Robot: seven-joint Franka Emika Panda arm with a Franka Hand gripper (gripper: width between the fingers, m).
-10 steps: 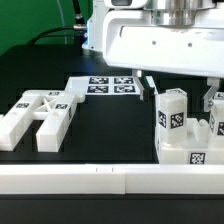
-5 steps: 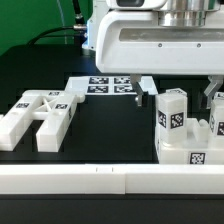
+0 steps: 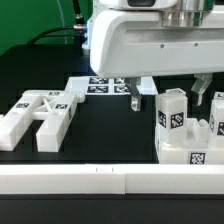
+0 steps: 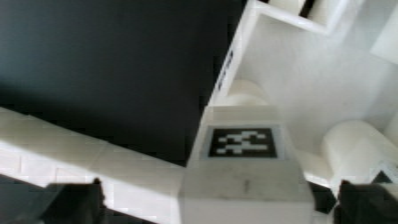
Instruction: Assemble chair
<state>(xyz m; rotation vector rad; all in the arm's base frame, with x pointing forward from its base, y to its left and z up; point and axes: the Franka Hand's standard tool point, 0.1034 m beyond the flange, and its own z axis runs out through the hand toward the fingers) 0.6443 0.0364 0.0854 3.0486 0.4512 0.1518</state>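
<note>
Claw (image 3: 168, 96) wide open, empty — astride glossy white upright block (image 3: 172, 112) | H-shaped frame (image 3: 40, 115) flat, chunky

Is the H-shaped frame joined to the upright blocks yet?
No, the H-shaped frame lies flat on the exterior view's left, apart from the upright blocks.

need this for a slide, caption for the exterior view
Open gripper poised over the upright tagged block, H-shaped frame lying flat apart

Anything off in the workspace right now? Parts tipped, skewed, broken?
Nothing stands out. The H-shaped frame lies flat, the notched block and its post stand upright, the marker board lies flat. No visible damage.
</note>
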